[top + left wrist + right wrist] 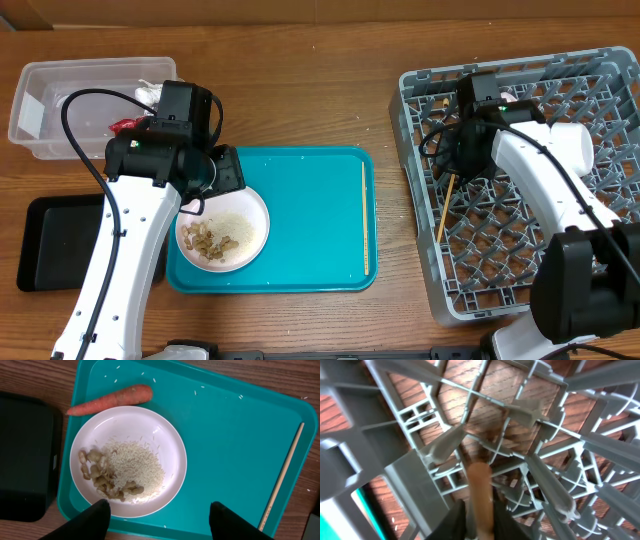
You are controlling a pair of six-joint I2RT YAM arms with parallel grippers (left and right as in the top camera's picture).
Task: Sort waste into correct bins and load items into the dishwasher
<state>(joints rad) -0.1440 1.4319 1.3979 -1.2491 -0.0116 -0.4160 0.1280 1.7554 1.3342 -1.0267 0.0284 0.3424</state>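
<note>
Step in hand, my judgement: loading chopstick (443,210) into dish rack (420,250). My right gripper (458,150) pinches it among pegs at rack's 10 o'clock. Next move calls for lowering, then parting fingers so stick settles in lattice.

My left gripper (160,510) spread, empty, hovering over plate (150,430) of rice (137,462) and scraps (102,477). Carrot (112,400) at plate's 12 o'clock. Second chopstick (285,472) on teal tray (235,435), 3 o'clock edge.

Hidden: overhead, my left arm covers carrot. Right wrist view blurred. A white bowl or cup seen in rack.

The tub (30,85) is set in the far left corner, the shallow tray (55,245) before it, the rack (610,110) at the right edge. The large tray (310,200), mid-table, is laid with the plate (250,208) at left, the carrot (112,400) just behind it, a chopstick (365,215) at right.
</note>
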